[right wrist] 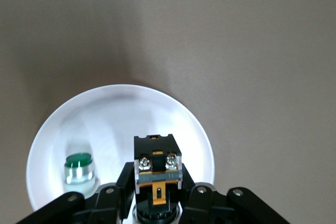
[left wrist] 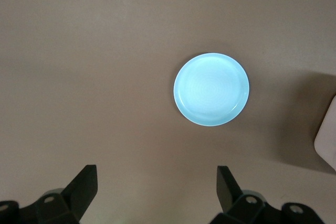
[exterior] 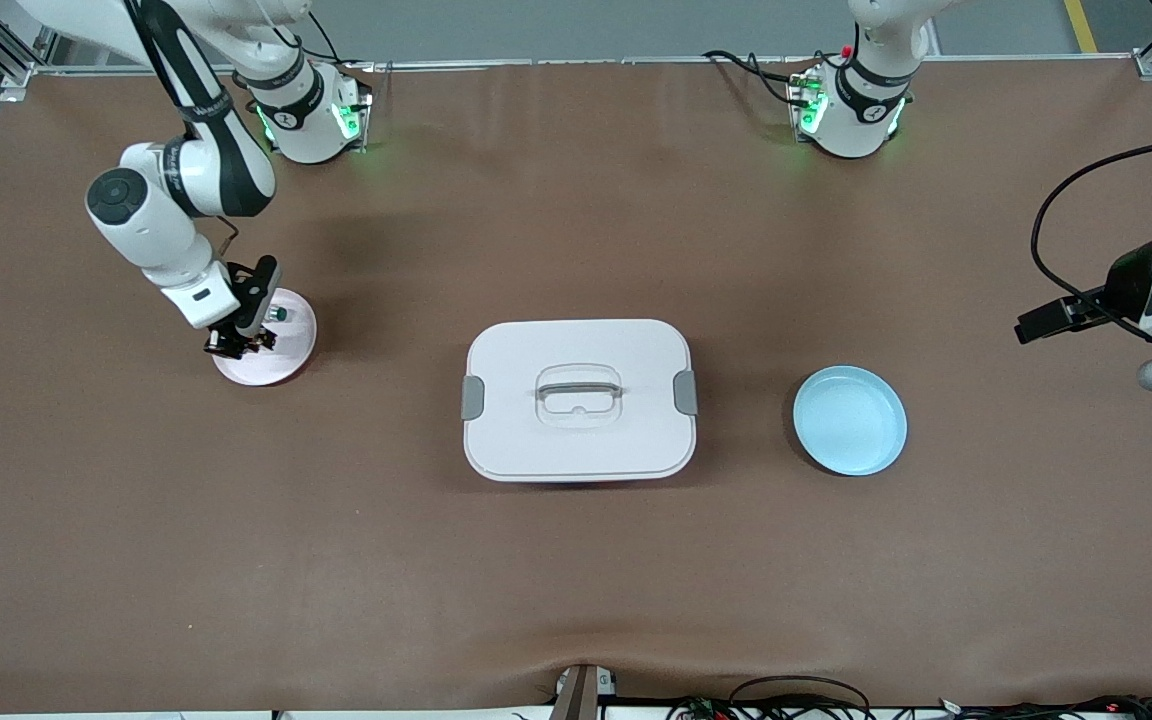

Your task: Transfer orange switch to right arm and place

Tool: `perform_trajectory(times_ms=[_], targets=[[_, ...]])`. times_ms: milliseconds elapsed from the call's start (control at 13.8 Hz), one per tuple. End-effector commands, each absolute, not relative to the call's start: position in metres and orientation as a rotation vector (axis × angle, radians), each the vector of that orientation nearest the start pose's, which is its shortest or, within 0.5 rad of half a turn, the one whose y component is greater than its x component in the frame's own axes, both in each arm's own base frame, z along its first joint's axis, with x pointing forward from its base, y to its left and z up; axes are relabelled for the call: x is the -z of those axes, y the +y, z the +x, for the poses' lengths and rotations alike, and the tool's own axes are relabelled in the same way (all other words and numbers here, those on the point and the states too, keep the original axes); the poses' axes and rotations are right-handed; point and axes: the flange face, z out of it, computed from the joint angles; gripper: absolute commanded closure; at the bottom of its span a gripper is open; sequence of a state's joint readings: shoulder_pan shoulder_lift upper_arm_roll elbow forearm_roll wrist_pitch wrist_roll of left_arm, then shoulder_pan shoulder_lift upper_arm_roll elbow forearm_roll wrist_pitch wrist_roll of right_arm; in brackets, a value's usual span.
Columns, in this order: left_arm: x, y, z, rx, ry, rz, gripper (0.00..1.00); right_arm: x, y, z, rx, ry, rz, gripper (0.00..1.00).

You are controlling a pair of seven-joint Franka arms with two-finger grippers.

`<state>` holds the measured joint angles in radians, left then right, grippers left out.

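Fig. legend. We found the right gripper [exterior: 236, 343] low over the pink plate [exterior: 288, 350], at the right arm's end of the table. Its fingers were clamped on the orange switch [right wrist: 157, 170]: in the right wrist view the black body w/ two screws and an orange-brown tab sat squarely between the finger pads, directly above the plate's surface. Whether the switch touched the plate we could not tell. On the same plate, just beside the gripper, stood the small white part w/ green tip [right wrist: 79, 169], upright and apart from the switch.

The left gripper [left wrist: 155, 192] hung at the left arm's end of the table, waiting, jaws spread wide and holding nothing. In the left wrist view we saw the blue plate [left wrist: 211, 88] on the table below it, and the blue plate [exterior: 850, 420] lay well apart from the pink one.

Between the two plates sat the white lidded box [exterior: 579, 399], w/ grey latches at both ends and a handle recessed in the lid's middle. All rested on the brown table mat [exterior: 576, 580].
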<state>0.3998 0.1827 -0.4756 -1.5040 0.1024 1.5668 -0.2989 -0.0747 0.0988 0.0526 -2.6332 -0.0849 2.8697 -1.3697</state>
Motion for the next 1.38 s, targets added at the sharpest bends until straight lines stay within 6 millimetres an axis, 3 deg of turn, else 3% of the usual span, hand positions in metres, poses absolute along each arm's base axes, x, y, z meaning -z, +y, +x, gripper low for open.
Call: perform_trajectory(times_ms=[0, 145, 435, 870, 1232, 1304], targets=[[-0.566, -0.015, 0.589, -0.12, -0.322, -3.073, 0.0, -0.198, -0.007, 0.43, 0.182, -2.155, -2.432, 1.0], [-0.566, -0.018, 0.59, -0.119, -0.332, -3.067, 0.0, -0.188, -0.007, 0.429, 0.193, -2.153, -2.433, 1.0], [-0.57, -0.018, 0.585, -0.116, -0.267, -3.071, 0.0, -0.187, -0.008, 0.43, 0.196, -2.157, -2.433, 1.0], [-0.585, -0.016, 0.556, -0.049, -0.256, -3.084, 0.0, -0.182, -0.011, 0.432, 0.19, -2.155, -2.431, 1.0], [-0.614, -0.016, 0.531, 0.011, -0.168, -3.095, 0.0, -0.179, -0.019, 0.433, 0.187, -2.145, -2.445, 1.0], [-0.618, -0.016, 0.529, 0.022, -0.164, -3.096, 0.0, -0.179, -0.024, 0.436, 0.189, -2.13, -2.462, 0.01]])
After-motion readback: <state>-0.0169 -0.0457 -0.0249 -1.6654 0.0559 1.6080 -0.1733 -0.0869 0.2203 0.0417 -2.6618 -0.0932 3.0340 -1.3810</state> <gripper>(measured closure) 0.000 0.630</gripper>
